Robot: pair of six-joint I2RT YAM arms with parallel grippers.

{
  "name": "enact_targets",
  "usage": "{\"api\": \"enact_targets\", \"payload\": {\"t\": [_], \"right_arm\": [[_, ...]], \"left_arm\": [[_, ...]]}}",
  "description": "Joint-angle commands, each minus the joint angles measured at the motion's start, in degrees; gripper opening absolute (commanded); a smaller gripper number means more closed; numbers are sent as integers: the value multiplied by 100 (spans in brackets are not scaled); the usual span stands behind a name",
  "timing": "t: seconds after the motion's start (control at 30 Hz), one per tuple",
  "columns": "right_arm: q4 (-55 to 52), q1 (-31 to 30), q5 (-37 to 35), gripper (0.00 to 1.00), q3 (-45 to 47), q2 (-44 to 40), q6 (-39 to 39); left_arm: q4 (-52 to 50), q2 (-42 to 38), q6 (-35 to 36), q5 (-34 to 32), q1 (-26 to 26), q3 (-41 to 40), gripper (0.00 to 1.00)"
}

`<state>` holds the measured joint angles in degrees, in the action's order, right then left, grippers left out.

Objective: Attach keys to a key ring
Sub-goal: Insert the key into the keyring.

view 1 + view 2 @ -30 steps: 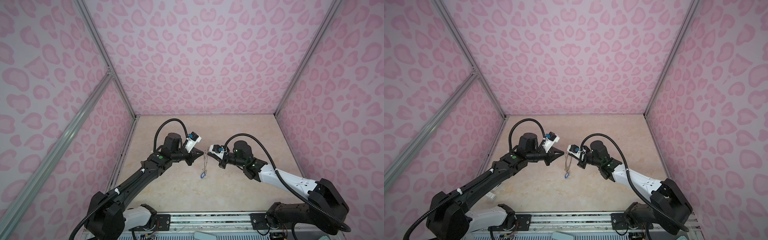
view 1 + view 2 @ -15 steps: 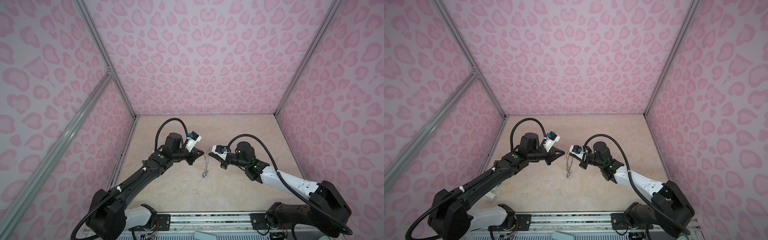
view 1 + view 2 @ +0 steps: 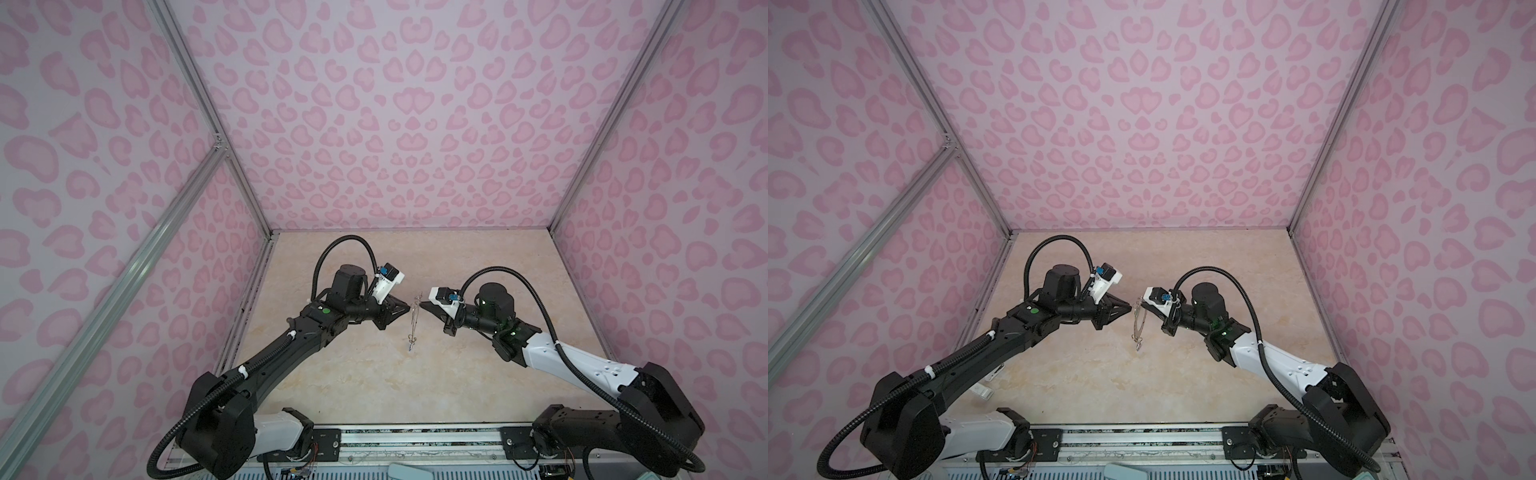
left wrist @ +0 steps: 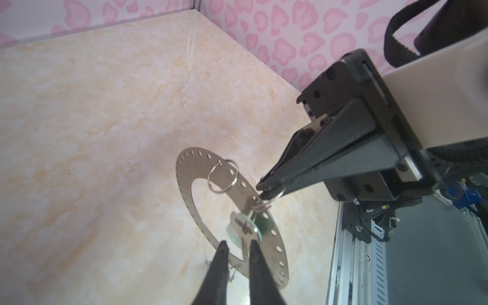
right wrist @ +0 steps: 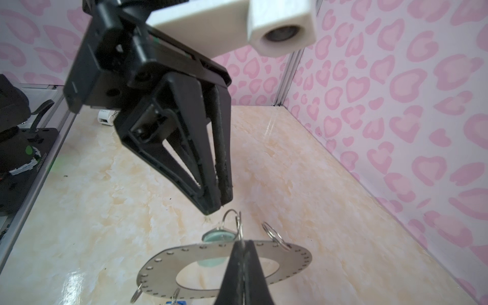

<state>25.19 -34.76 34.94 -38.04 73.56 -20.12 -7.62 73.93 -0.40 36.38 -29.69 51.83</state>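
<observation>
Pink heart-print walls close round a pale marbled surface (image 3: 353,374); both arms meet over its middle. The key ring (image 4: 184,171), a flat grey disc with tiny holes round its rim, hangs in the air between them, edge-on in both top views (image 3: 412,322) (image 3: 1136,322). The right pincer (image 5: 241,244) is pressed together on a small wire loop (image 5: 239,224) at the disc's rim, and the whole ring seems to hang from that one pinch. The left pincer (image 4: 237,245) stands slightly apart, gripping nothing; its tips flank the blade of the mint key (image 4: 232,237), which already dangles from a loop on the ring. A blue key (image 5: 177,302) hangs at the disc's lower edge.

The risk lies in that single thin loop: it could twist or slip between the right fingers (image 4: 266,184), and the disc would swing or drop to the surface. Should the left pincer close off-centre, it would likely nudge the key and set the ring rocking; a loose key would then be hard to catch.
</observation>
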Motion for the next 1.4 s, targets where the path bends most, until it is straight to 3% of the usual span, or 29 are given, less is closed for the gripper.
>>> {"api": "enact_targets", "payload": {"t": [0.0,0.1,0.17,0.47,0.5,1.2,1.37], "right_arm": [[338,39,223,0,-43,38,95],[316,75,433,0,-115,105,48],[330,83,668,0,-101,137,-178],[320,128,1018,0,-238,242,-179],[343,128,1073,0,-256,268,-136],[409,67,1673,0,-294,366,-45],[291,49,1756,0,-352,400,-58]], "left_arm": [[40,-253,426,-189,7,-67,32],[101,-468,922,-320,7,-102,41],[118,-583,1291,-289,-1,-94,43],[140,-731,2343,199,-49,-101,37],[162,-746,2418,180,-78,-133,33],[313,-819,2677,-421,-283,-261,22],[287,-823,2703,-340,-318,-278,9]]}}
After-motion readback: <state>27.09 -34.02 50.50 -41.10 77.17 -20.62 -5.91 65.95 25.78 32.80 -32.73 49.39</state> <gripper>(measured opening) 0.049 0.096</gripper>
